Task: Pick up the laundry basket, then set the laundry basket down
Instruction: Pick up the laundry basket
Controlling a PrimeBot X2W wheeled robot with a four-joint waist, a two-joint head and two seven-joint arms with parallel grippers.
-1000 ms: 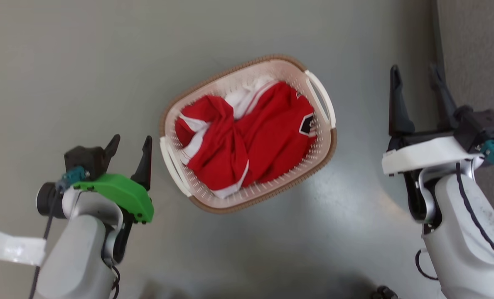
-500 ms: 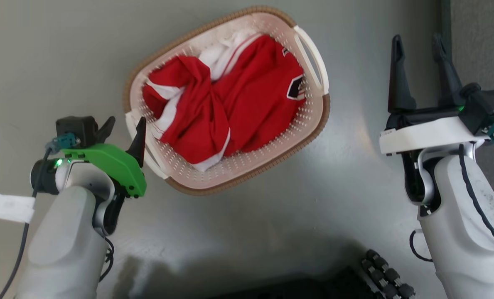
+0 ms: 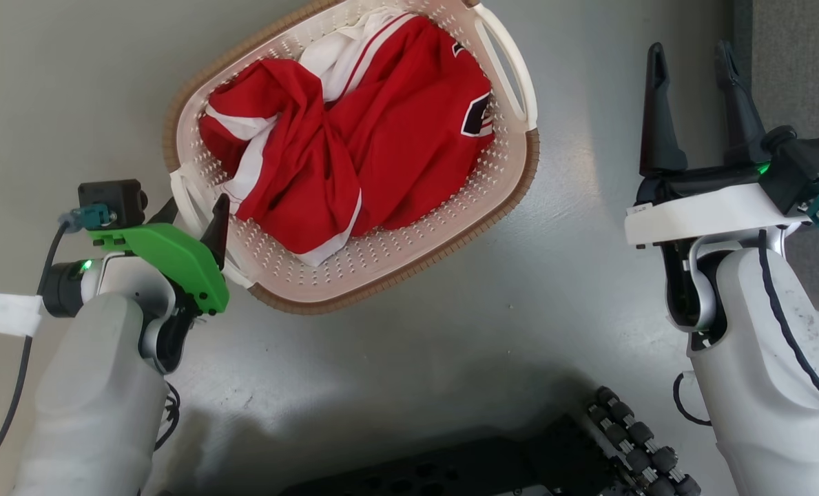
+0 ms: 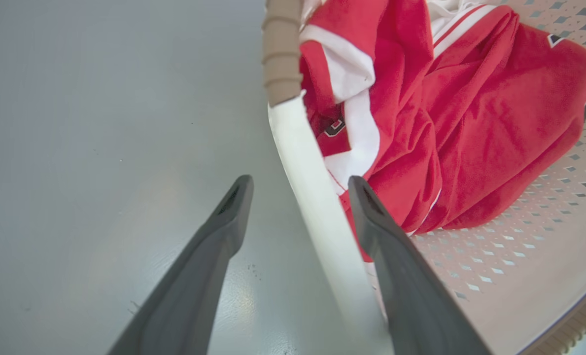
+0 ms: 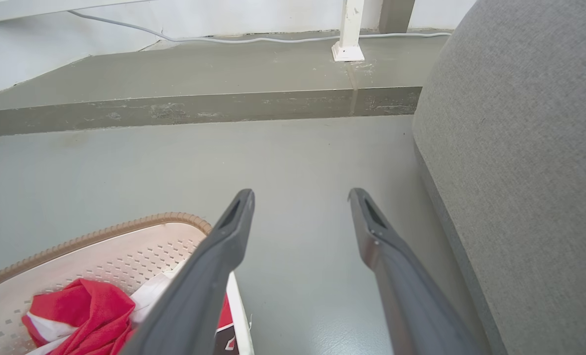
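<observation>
The laundry basket [image 3: 416,238] stands on the grey floor, cream and perforated with a brown rim, holding a red and white garment [image 3: 381,138]. My left gripper [image 3: 197,207] is open at the basket's left end. In the left wrist view its two fingers stand on either side of the white handle [image 4: 312,207]; contact is not clear. One finger reaches inside the basket beside the garment [image 4: 470,123]. My right gripper [image 3: 691,76] is open over bare floor, apart from the basket's right handle [image 3: 512,76]. The right wrist view has the right gripper [image 5: 301,195] with the basket rim [image 5: 100,234] at its lower left.
A grey upholstered sofa [image 5: 519,148] rises close on the right of the right gripper. Beyond lies a low concrete step [image 5: 199,106] with a white post [image 5: 348,49] and a cable. The robot's dark base with rollers [image 3: 616,427] sits at the bottom of the head view.
The head view has shifted and the basket now shows larger and higher. The left gripper has closed in on the left handle, its fingers now on either side of it. The right gripper stays open.
</observation>
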